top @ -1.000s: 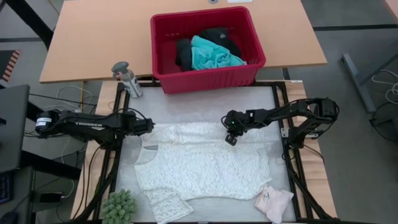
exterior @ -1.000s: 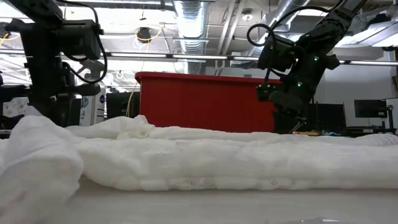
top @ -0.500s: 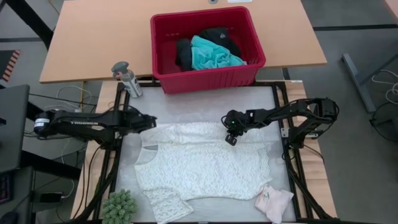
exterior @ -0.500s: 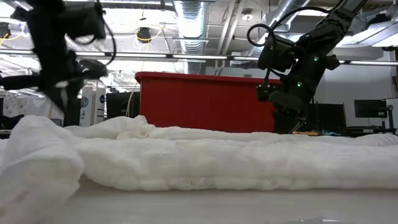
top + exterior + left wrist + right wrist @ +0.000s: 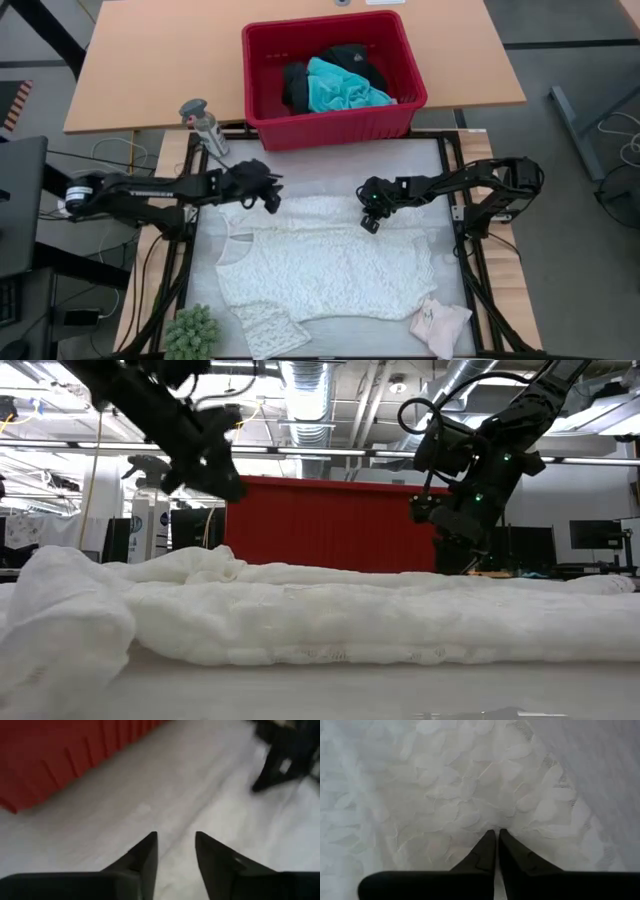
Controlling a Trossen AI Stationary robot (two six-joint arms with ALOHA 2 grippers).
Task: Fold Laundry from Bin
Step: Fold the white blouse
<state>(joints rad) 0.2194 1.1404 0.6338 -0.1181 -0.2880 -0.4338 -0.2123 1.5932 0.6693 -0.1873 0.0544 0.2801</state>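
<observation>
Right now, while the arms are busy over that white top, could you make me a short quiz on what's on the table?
1. True or false: the white lacy top lies inside the red bin.
2. Which is nearest the spray bottle? A) small pink-white piece B) left gripper C) green plant
3. Fill in: the right gripper, its jaws nearly together, hangs over the top's ____ edge, the one toward the bin.

Key:
1. False; it is spread on the table, while the turquoise shirt and black clothing are in the bin.
2. B
3. far

2 black jointed arms (image 5: pixel 150 188), white lettering, green lights, tapered fingers (image 5: pixel 145 857).
</observation>
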